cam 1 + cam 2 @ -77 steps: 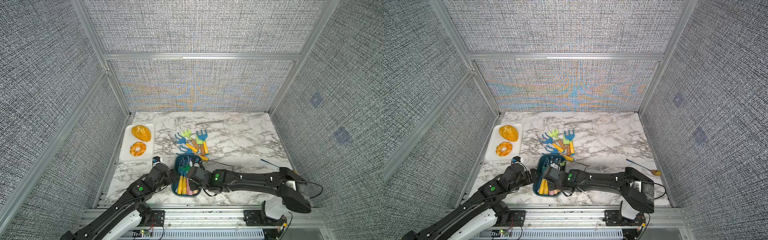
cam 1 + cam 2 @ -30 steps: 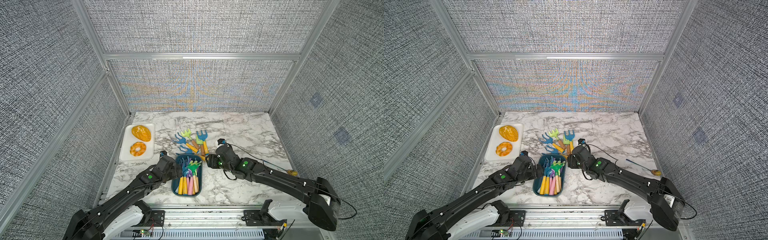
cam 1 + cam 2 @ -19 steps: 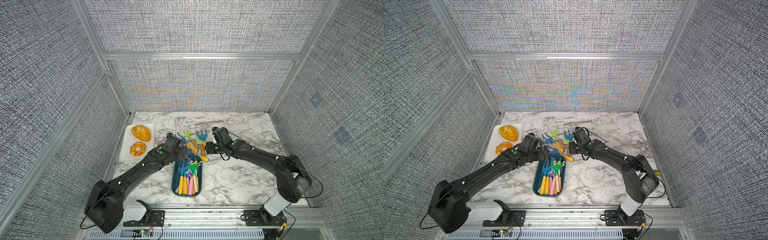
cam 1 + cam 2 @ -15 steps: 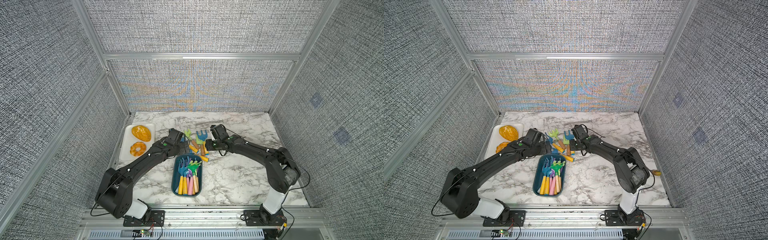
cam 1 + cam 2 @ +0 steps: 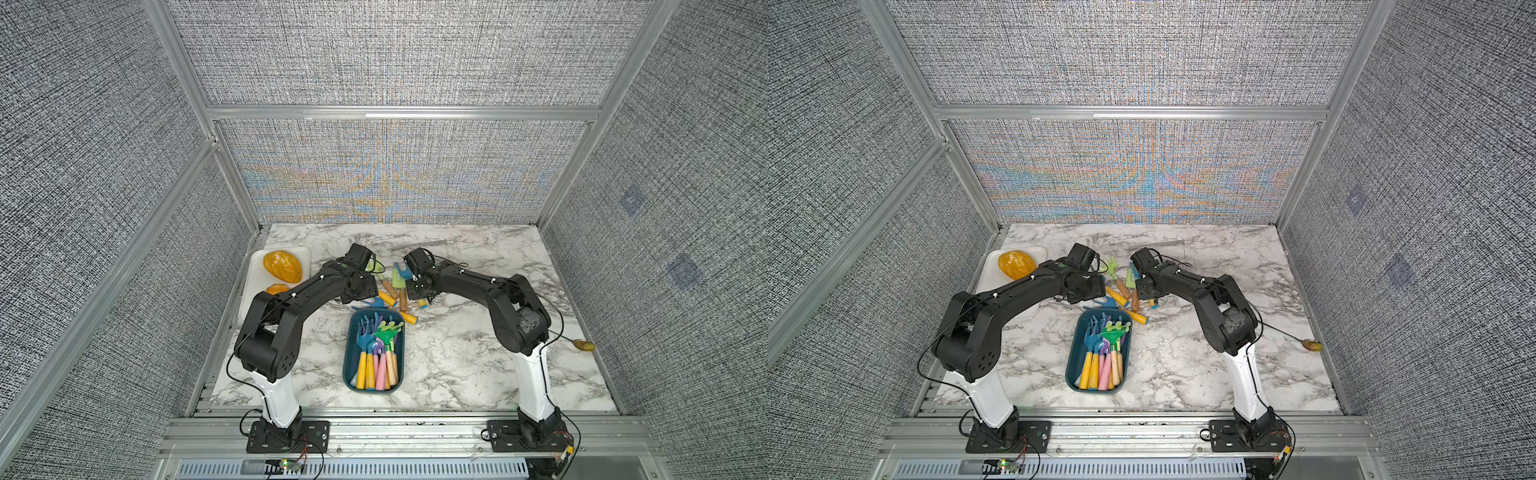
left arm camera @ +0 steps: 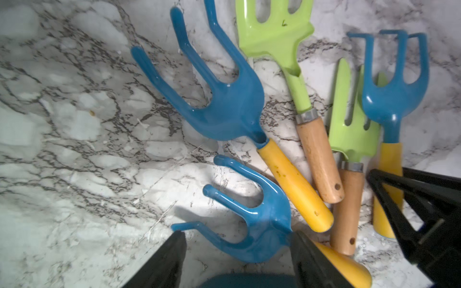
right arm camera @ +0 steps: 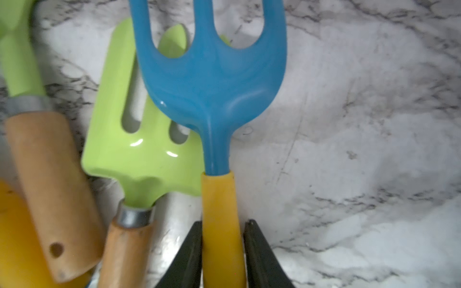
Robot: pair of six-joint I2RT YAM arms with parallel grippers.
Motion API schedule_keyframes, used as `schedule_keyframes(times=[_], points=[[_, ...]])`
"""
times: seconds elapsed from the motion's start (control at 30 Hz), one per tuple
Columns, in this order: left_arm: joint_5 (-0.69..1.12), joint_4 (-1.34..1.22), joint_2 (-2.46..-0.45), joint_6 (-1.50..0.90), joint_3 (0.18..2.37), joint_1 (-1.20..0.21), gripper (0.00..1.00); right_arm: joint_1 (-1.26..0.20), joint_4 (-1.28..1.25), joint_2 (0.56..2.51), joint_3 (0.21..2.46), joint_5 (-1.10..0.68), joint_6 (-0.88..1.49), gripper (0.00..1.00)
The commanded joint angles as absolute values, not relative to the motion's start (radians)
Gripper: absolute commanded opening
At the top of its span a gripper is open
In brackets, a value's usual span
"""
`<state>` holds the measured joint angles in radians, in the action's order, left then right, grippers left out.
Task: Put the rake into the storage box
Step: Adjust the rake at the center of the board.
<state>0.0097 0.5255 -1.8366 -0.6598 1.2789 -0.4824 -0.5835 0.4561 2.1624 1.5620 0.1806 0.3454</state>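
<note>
Teal storage box (image 5: 347, 357) sits nearest the front edge, full of stored rakes (image 5: 376, 353), handles toward 6 o'clock. A loose pile lies at its 12 o'clock. Left gripper (image 6: 237, 233): jaws spread, hovering above a blue rake (image 6: 259, 224); empty. Right gripper (image 7: 223, 224): clenched on the yellow handle (image 7: 219, 199) of a second blue rake (image 7: 212, 87), which lies on the marble (image 7: 361, 124) at 1 o'clock.

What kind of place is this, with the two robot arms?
Probably a robot test booth: grey fabric walls in metal frames surround a marble-look table, the left arm and right arm are bolted to its front rail, and toy rakes lie in the storage box.
</note>
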Motion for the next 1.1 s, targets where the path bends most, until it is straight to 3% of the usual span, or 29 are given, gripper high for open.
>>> schedule_keyframes(times=[0.0, 0.07, 0.17, 0.23, 0.33, 0.43, 0.57, 0.83, 1.07], points=[[0.024, 0.523, -1.872, -0.676, 1.288, -0.483, 0.72, -0.58, 0.486, 2.181, 1.574, 0.224, 0.332, 0.32], [0.04, 0.519, -1.902, -0.682, 1.301, -0.482, 0.73, -0.576, 0.483, 2.186, 1.572, 0.214, 0.326, 0.31], [0.044, 0.523, -1.952, -0.694, 1.328, -0.483, 0.76, -0.568, 0.475, 2.173, 1.552, 0.215, 0.326, 0.22], [0.031, 0.537, -1.984, -0.701, 1.354, -0.482, 0.76, -0.563, 0.448, 2.127, 1.508, 0.22, 0.334, 0.11], [0.008, 0.547, -2.043, -0.71, 1.396, -0.482, 0.74, -0.558, 0.404, 2.028, 1.434, 0.221, 0.341, 0.05], [-0.002, 0.562, -2.088, -0.713, 1.451, -0.482, 0.6, -0.558, 0.38, 1.928, 1.373, 0.209, 0.342, 0.04], [-0.031, 0.597, -2.15, -0.712, 1.549, -0.482, 0.52, -0.557, 0.359, 1.805, 1.309, 0.181, 0.338, 0.04], [-0.015, 0.646, -2.293, -0.67, 1.775, -0.473, 0.49, -0.558, 0.33, 1.593, 1.191, 0.089, 0.344, 0.03], [0.098, 0.662, -2.314, -0.61, 1.893, -0.472, 0.53, -0.574, 0.293, 1.404, 1.047, -0.033, 0.382, 0.01]])
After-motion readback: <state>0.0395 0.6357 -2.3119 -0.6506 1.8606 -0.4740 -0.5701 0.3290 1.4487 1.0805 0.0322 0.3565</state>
